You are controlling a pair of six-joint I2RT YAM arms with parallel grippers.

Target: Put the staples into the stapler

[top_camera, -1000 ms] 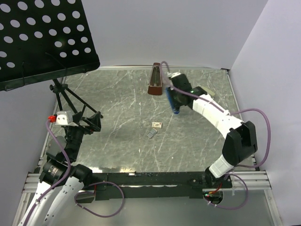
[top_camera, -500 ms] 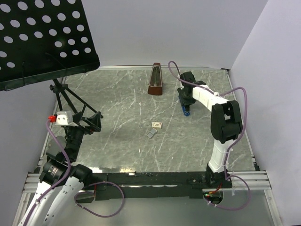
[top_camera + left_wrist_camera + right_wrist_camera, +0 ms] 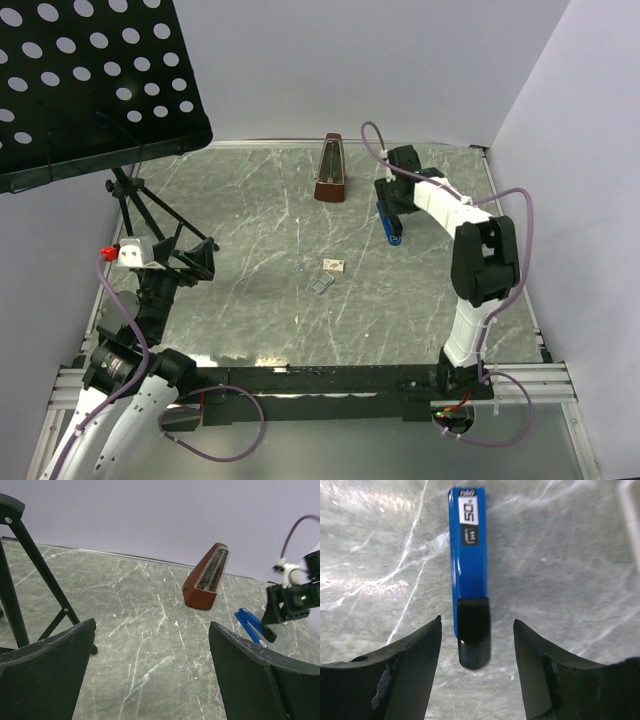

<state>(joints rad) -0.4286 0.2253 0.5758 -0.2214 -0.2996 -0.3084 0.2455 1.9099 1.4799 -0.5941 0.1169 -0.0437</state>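
The blue stapler point(image 3: 393, 229) with a black rear end lies flat on the marble table at the back right. It also shows in the right wrist view point(image 3: 468, 565) and in the left wrist view point(image 3: 248, 623). My right gripper point(image 3: 389, 205) point(image 3: 477, 625) is open just above it, with the stapler's black end between the fingertips and free of both. The staples box point(image 3: 333, 265), small and whitish, lies at mid-table with a silvery-grey strip point(image 3: 321, 285) beside it. My left gripper point(image 3: 205, 258) point(image 3: 152, 630) is open and empty over the left side of the table.
A brown metronome point(image 3: 330, 170) point(image 3: 207, 577) stands at the back centre, left of the stapler. A black music stand point(image 3: 90, 80) with tripod legs point(image 3: 30, 565) occupies the left side. White walls close in the back and the right.
The right gripper, which held the stapler in the air, brought it down to the table, let go and opened. The left arm has not moved.
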